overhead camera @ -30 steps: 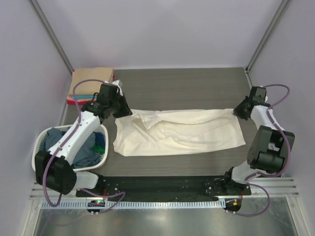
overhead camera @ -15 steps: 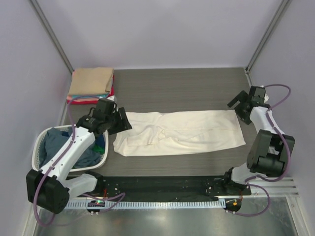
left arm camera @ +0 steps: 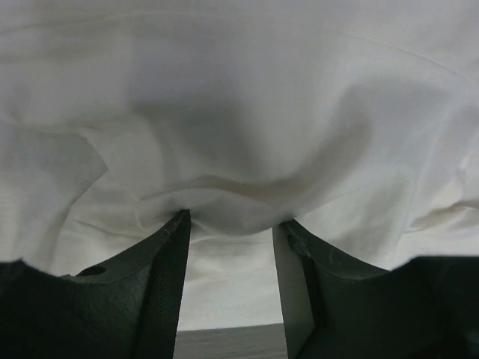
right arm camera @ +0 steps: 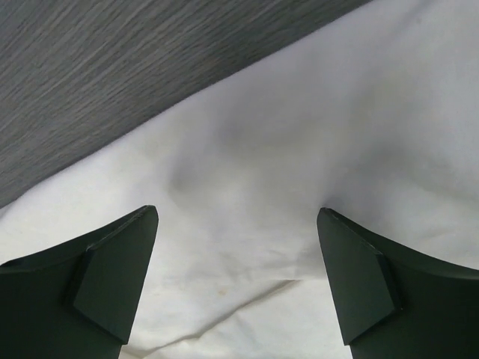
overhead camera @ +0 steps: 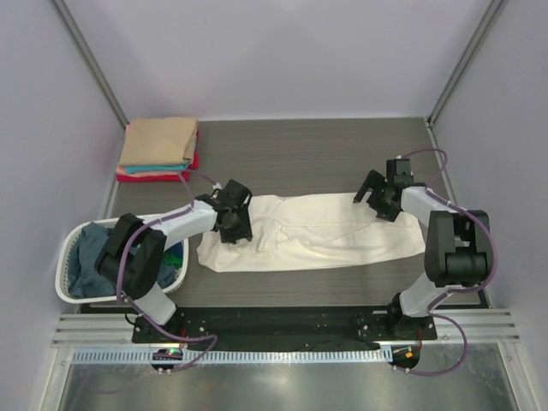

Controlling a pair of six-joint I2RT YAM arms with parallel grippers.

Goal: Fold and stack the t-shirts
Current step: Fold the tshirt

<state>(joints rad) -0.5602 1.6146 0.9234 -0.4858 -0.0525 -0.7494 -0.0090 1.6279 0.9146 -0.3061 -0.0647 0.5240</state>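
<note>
Nearest, on the left, a white basket [overhead camera: 62, 272] holds more shirts. Past it the cream shirt [overhead camera: 325, 231] lies flat on the desk [overhead camera: 325, 154] as a long band, its long axis running left to right. Each arm is over its own end. The left fingers [left arm camera: 161, 277] are parted, their tips pressed into a soft ridge of cloth near the left end. The right fingers [right arm camera: 112, 262] are spread wide just above the far edge near the right end, gripping nothing. A fold would likely bring one end along that axis toward the other. Farthest, at the back left, sits the folded stack [overhead camera: 158, 141].
</note>
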